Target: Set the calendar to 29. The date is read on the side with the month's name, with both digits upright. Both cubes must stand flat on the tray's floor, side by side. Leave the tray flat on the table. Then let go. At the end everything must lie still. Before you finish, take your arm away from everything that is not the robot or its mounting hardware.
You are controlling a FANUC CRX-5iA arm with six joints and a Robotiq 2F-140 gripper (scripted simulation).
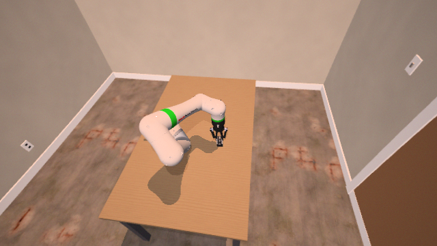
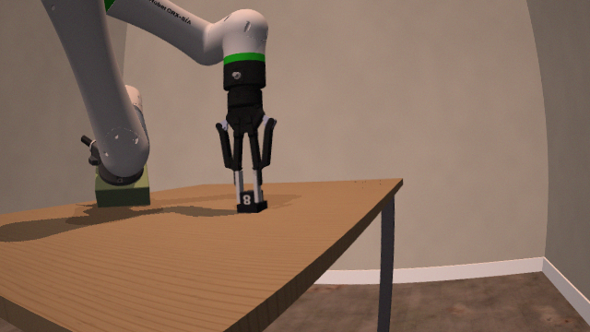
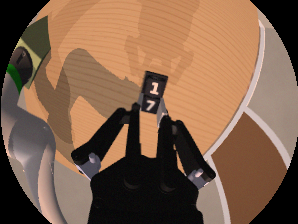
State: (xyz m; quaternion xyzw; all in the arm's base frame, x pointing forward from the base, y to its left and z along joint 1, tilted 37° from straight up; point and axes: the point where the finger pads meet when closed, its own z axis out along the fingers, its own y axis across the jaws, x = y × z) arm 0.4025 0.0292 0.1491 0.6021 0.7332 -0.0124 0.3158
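— Where's the small black number cube (image 2: pixel 247 199)?

— Standing in the black rectangular tray (image 2: pixel 253 207), near the three o'clock edge of the brown wooden table (image 2: pixel 184 258). An 8 faces us.

— And the black two-finger gripper (image 2: pixel 247 185)?

— Nearly closed, pinching that cube from above; the wrist view shows 1 and 7 on top.

Arm bent over, gripper pointing straight down.
The gripper (image 2: pixel 247 186) is clamped on a black number cube (image 2: pixel 249 201), fingers (image 2: pixel 239 181) narrow and upright, wrist vertical above.
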